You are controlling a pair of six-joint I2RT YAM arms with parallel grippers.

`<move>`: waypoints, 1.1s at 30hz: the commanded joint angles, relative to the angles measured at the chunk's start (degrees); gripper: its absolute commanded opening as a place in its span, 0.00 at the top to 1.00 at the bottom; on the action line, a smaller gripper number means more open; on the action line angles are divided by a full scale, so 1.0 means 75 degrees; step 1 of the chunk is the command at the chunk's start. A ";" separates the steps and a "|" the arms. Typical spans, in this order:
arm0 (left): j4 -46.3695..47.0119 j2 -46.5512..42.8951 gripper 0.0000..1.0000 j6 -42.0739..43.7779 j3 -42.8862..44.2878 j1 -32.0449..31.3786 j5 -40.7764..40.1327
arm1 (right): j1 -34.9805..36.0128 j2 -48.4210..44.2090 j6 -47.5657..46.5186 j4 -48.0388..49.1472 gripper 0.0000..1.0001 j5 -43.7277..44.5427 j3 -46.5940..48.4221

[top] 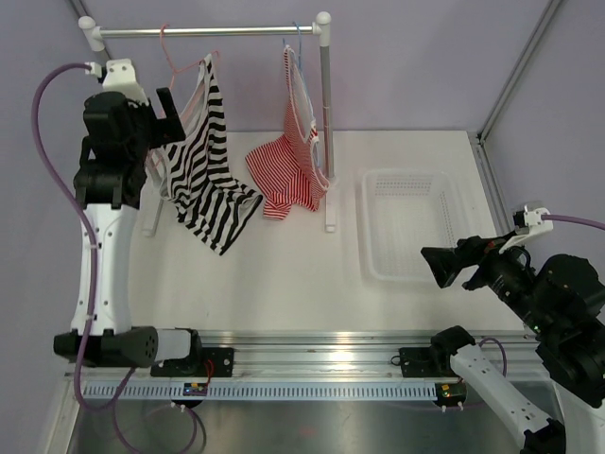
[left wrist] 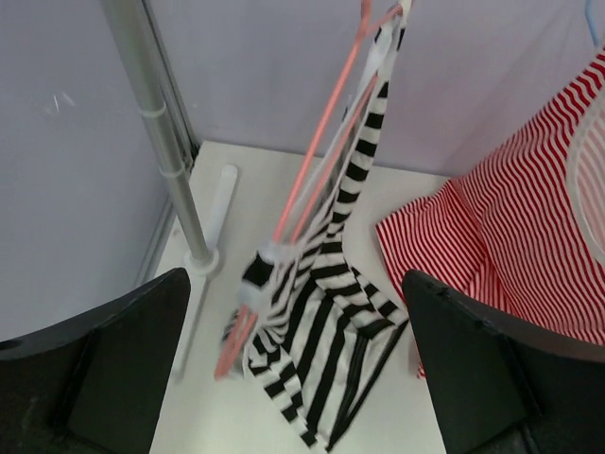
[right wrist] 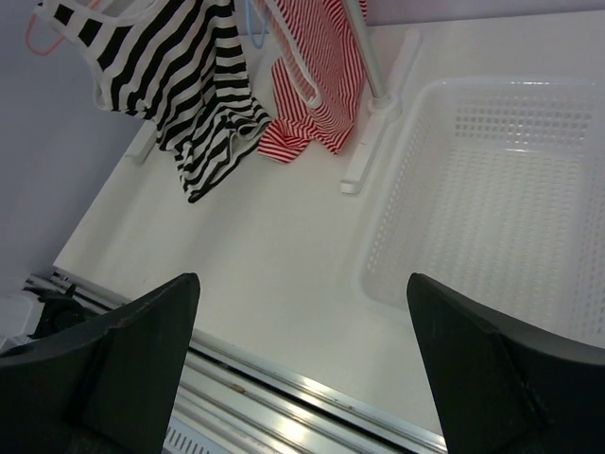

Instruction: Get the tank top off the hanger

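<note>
The tank top point(top: 203, 161) hung on the hanger point(left wrist: 234, 342) at the rail's point(top: 208, 30) left end, with a red top point(top: 288, 161) just beside it and open table point(top: 284, 274) in front. The left tool point(left wrist: 293, 279) gaped empty beside it. The right tool point(right wrist: 302, 279) gaped empty near the basket point(top: 364, 227).

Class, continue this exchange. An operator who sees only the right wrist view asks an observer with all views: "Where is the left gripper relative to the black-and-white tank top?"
Observer: The left gripper is raised beside the tank top's left edge, just below the hanger.
Operator: Is it holding anything?
Observer: No. The left wrist view shows its fingers wide apart, with the fabric ahead of them.
Operator: Is the hanger on a rail?
Observer: Yes, its hook sits over the rail.
</note>
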 commanded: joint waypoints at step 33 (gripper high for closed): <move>-0.0055 0.2954 1.00 0.0455 0.2930 0.1141 0.3087 | 0.0038 -0.0469 0.0625 0.0690 0.01 -0.1890 -0.0260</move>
